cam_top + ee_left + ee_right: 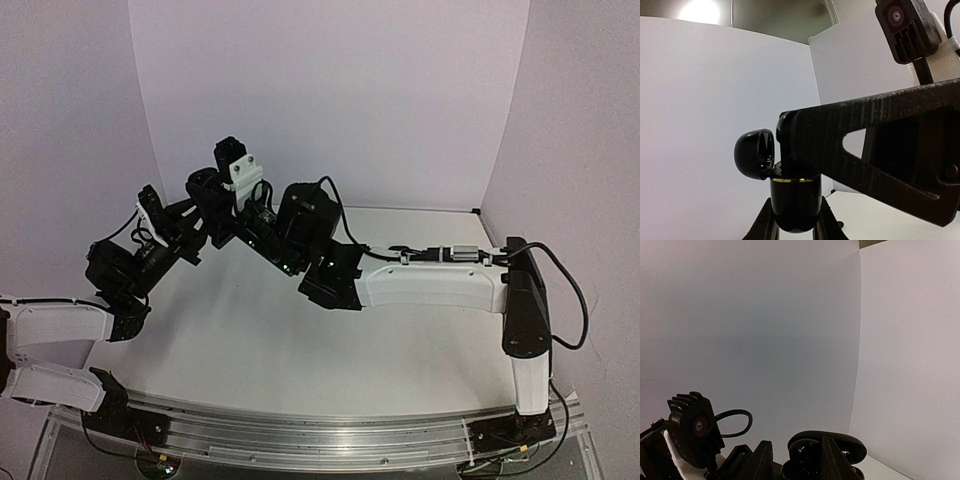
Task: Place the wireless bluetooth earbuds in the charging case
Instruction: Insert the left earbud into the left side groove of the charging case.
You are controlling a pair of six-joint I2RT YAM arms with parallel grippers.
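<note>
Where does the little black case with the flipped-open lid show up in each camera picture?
Top external: cannot be picked out; lost among the dark arms left of centre.
Left wrist: black case, bottom centre, held by the left tool.
Right wrist: case at bottom edge, right of centre.
Shared landmark: white backdrop.

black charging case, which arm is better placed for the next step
Right: the left tool is shut on the glossy black gold-banded charging case, lid open, while the right tool sits at its opening.
</note>
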